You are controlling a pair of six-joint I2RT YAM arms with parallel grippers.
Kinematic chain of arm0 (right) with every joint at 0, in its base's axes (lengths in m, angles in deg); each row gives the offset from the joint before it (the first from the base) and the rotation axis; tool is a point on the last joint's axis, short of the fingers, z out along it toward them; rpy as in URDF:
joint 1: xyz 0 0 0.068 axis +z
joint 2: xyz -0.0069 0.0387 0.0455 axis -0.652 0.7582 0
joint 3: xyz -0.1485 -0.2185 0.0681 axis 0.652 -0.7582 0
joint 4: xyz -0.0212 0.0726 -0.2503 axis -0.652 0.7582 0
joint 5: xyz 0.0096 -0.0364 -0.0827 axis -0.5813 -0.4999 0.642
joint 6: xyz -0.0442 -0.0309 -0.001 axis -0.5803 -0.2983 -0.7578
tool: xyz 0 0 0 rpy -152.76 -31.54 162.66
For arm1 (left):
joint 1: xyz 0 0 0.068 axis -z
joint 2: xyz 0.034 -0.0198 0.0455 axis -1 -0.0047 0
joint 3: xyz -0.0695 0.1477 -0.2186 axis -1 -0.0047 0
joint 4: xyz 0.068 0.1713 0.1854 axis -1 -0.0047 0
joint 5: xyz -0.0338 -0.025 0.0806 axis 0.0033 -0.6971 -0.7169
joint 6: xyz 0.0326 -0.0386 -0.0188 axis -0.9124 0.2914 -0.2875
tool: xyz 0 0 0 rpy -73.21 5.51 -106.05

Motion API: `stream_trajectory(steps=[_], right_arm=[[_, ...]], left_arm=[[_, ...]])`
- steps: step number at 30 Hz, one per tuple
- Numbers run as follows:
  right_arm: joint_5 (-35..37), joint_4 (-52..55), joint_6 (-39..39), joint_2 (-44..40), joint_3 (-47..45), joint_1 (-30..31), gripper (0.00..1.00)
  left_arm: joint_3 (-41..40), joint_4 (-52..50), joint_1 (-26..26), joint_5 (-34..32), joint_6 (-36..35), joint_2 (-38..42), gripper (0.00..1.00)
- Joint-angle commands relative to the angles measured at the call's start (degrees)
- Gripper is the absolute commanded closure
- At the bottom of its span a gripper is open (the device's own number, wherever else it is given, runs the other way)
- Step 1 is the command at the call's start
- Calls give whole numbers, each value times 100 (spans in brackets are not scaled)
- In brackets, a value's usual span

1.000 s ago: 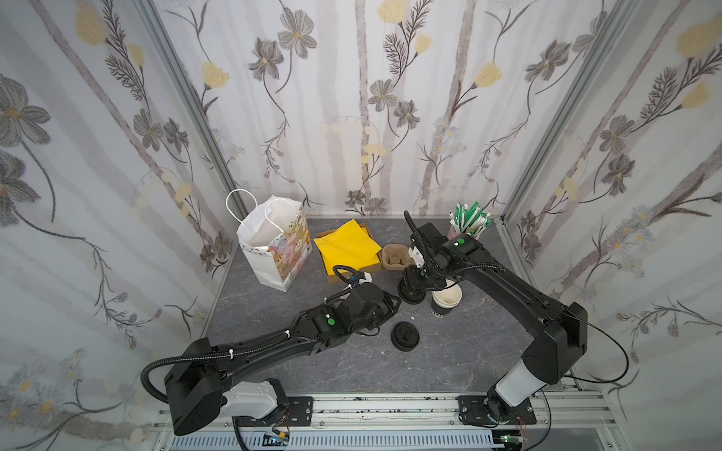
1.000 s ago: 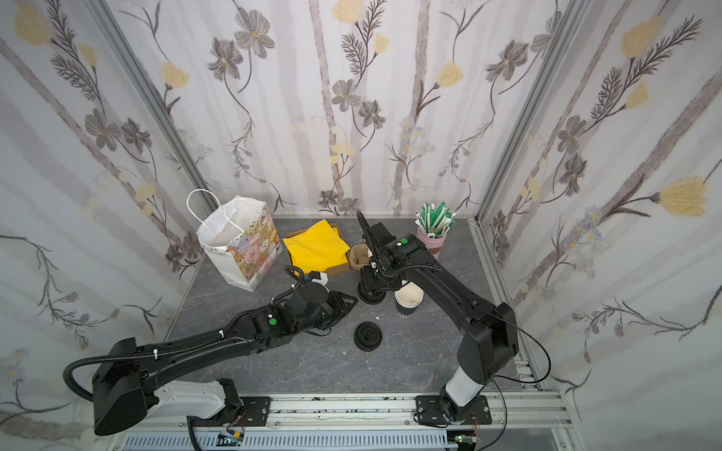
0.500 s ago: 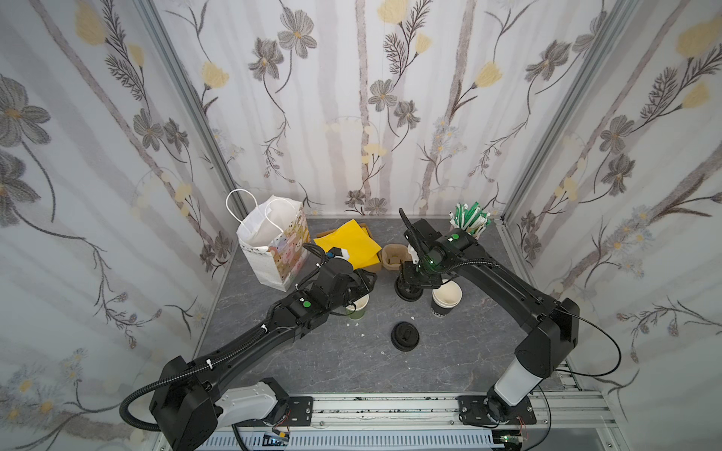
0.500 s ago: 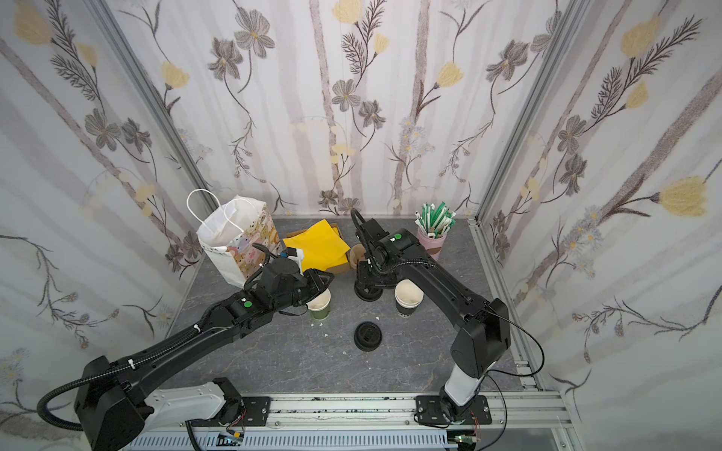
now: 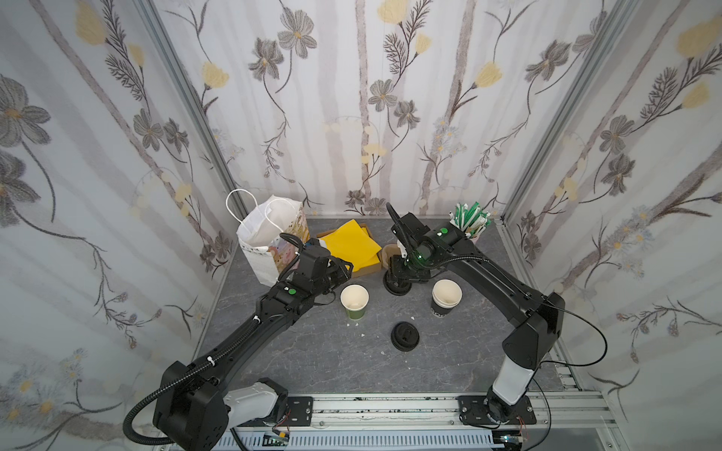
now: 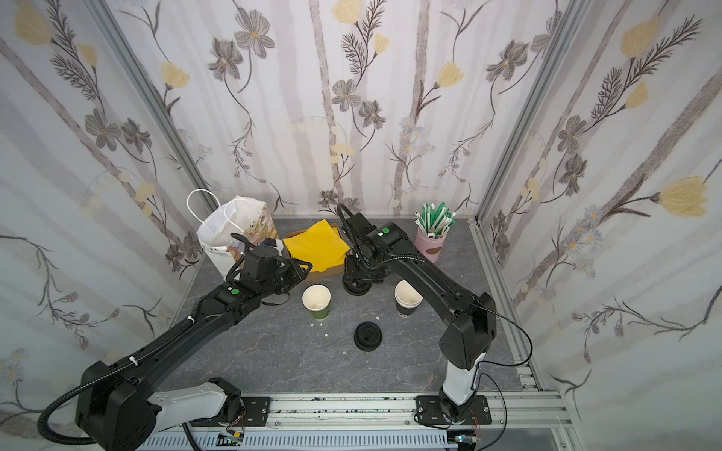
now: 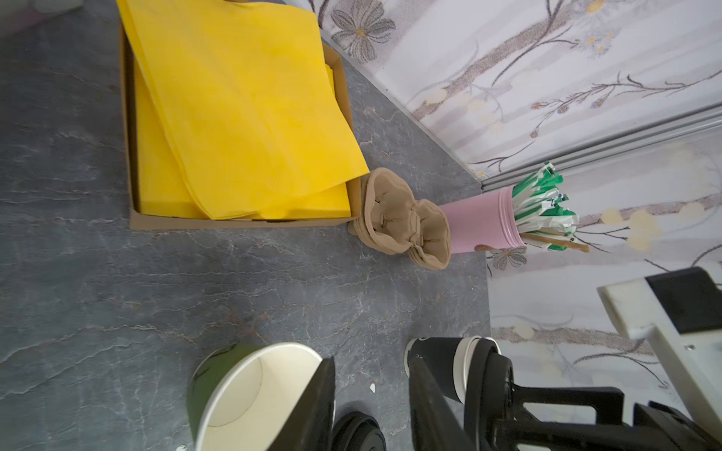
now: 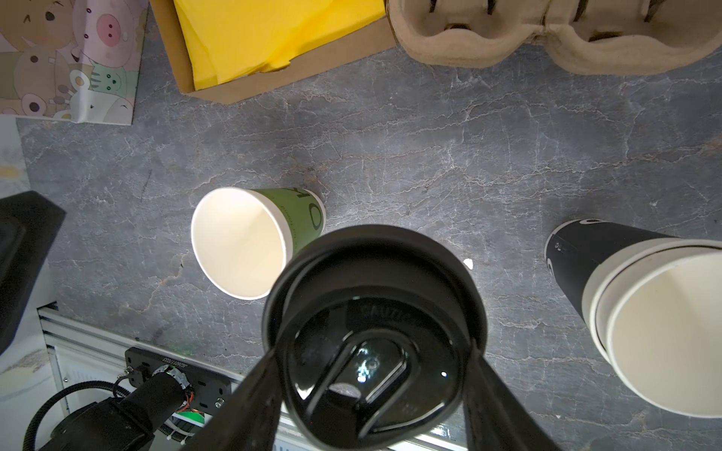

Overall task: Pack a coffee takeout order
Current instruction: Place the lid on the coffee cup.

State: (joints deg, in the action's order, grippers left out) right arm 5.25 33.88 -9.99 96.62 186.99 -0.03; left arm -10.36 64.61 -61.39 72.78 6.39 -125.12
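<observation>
The small green cup (image 5: 354, 302) (image 6: 316, 300) stands upright and uncovered on the grey table (image 5: 312, 351). My left gripper (image 5: 344, 269) (image 7: 371, 357) hovers behind and to the left of it, open and empty; the cup (image 7: 250, 394) lies outside one finger. My right gripper (image 5: 398, 273) (image 8: 375, 351) is shut on a round black lid (image 8: 375, 296) (image 5: 397, 288), held high to the right of the green cup (image 8: 242, 242). Yellow napkins (image 5: 353, 246) (image 7: 242, 109) lie stacked in a cardboard box at the back.
A second black lid (image 5: 405, 336) (image 6: 367, 336) lies on the table in front. Stacked black cups (image 5: 445, 298) (image 8: 644, 312) stand to the right. A white paper bag (image 5: 269, 234), brown cup carriers (image 7: 406, 222) and a pink straw holder (image 6: 429, 246) line the back.
My left gripper has drawn away from the green cup toward the back left, leaving it standing free. The right gripper has shifted slightly left with the lid.
</observation>
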Motion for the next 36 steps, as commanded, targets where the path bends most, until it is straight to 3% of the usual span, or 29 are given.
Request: stream_trajectory(steps=[1, 18, 36], right_arm=[[-20, -19, 112, 129, 184, 49, 48], [-45, 496, -300, 1217, 1977, 523, 48], [-86, 213, -320, 2018, 2346, 1202, 48]], left_arm=[[25, -131, -137, -35, -241, 50, 65], [-182, -219, -528, -37, -480, -175, 64], [-853, -237, -821, 211, -710, 127, 63]])
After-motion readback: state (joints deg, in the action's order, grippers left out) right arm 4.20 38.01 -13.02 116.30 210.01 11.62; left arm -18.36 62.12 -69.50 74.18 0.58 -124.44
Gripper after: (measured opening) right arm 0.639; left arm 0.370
